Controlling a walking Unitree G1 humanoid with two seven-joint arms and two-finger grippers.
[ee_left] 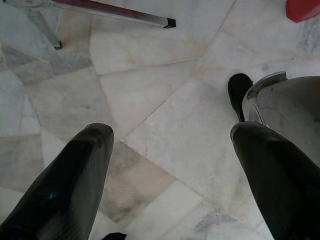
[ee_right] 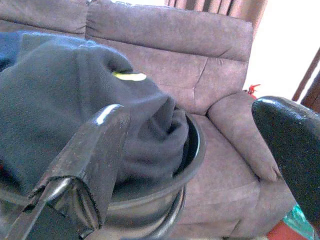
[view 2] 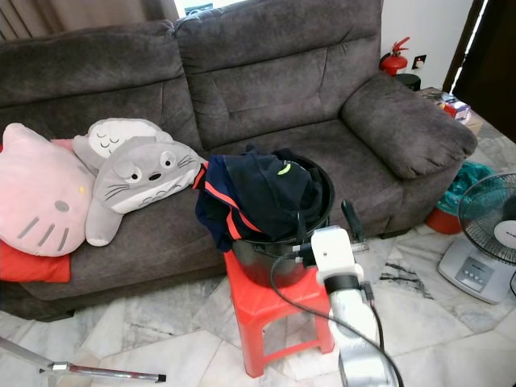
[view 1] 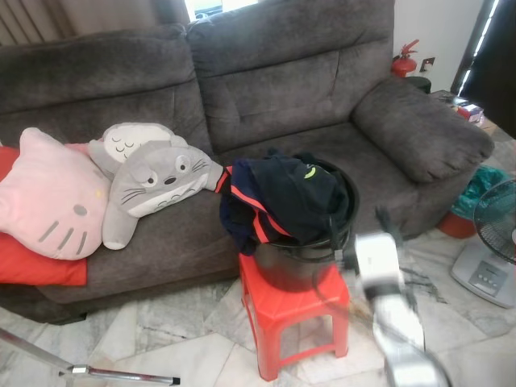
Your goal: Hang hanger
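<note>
Two grippers, left (ee_left: 170,175) and right (ee_right: 200,165), gape empty beside one bucket (view 2: 278,258).

no readable text, labels, brands or numbers on anything in view

glossy plastic stool (view 2: 266,302), matt cloth sofa (view 2: 274,72), polished marble floor (ee_left: 165,125).

Both arms' jaws spread wide
</note>
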